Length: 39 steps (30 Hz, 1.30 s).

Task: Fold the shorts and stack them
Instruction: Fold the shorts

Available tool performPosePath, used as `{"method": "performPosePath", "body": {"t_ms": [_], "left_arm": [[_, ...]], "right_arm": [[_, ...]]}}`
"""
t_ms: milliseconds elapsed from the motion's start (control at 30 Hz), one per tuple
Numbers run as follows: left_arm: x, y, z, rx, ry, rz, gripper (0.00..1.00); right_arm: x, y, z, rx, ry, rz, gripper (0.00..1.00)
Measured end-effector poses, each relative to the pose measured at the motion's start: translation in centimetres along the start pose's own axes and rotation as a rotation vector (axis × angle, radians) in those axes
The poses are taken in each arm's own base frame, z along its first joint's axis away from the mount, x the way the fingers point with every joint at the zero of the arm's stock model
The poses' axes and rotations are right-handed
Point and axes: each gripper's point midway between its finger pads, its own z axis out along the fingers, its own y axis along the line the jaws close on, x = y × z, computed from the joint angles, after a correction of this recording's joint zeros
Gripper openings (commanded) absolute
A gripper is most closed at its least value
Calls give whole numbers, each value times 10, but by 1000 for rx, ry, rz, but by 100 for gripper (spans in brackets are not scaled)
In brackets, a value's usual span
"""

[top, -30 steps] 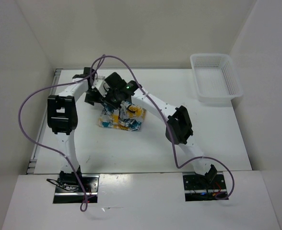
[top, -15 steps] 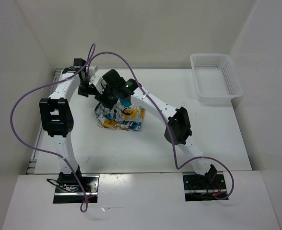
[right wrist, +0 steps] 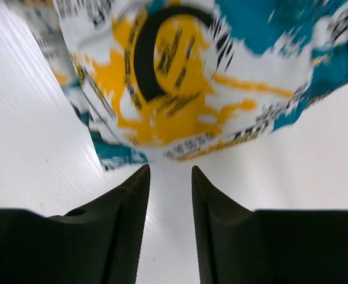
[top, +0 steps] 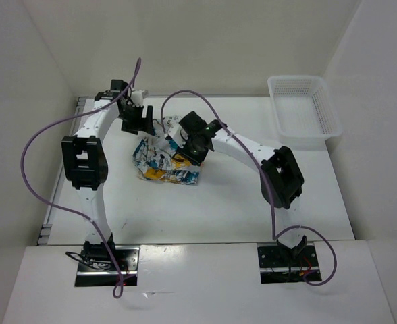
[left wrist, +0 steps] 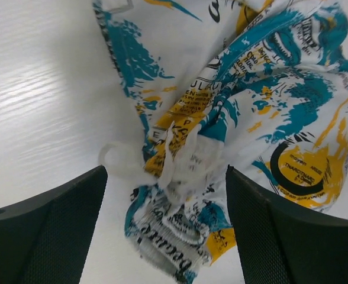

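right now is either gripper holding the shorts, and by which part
Nothing is held. The left gripper stands wide open above the crumpled shorts. The right gripper shows a narrow empty gap, with the fabric just beyond its fingertips.

Right gripper shifts right, from the far-left part of shorts to far-right part. Right arm elbow swings right. Left gripper backs toward far table edge, jaws wider apart. Shorts' left portion now uncovered, spread slightly further left.
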Motion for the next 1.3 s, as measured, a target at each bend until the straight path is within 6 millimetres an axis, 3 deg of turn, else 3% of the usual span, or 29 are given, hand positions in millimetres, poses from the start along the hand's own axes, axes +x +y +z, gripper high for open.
{"method": "performPosePath", "body": {"t_ms": [167, 233, 333, 433, 700, 900, 1000, 1033, 1167, 1300], "left_arm": [[29, 0, 42, 25, 113, -20, 56], [38, 3, 54, 30, 144, -33, 49], [44, 3, 61, 42, 163, -38, 26], [43, 1, 62, 53, 162, -40, 13], [34, -16, 57, 112, 142, -26, 13], [11, -43, 36, 162, 87, 21, 13], [-10, -66, 18, 195, 29, 69, 13], [-18, -73, 11, 207, 4, 87, 13], [-44, -98, -11, 248, -76, 146, 16], [-62, -98, -15, 228, -123, 168, 16]], "right_arm": [[41, 16, 8, -31, 86, -3, 36], [52, 24, 13, -53, 113, -1, 36], [53, 28, 14, -71, 110, 9, 39], [48, 28, 15, -73, 86, 16, 40], [31, 32, 25, -91, 12, 74, 43], [39, 30, 44, -69, 33, 120, 43], [54, 29, 52, -46, 71, 129, 34], [58, 28, 54, -34, 84, 131, 25], [66, 19, 57, 22, 103, 128, 7], [64, 11, 59, 68, 90, 113, 1]]}}
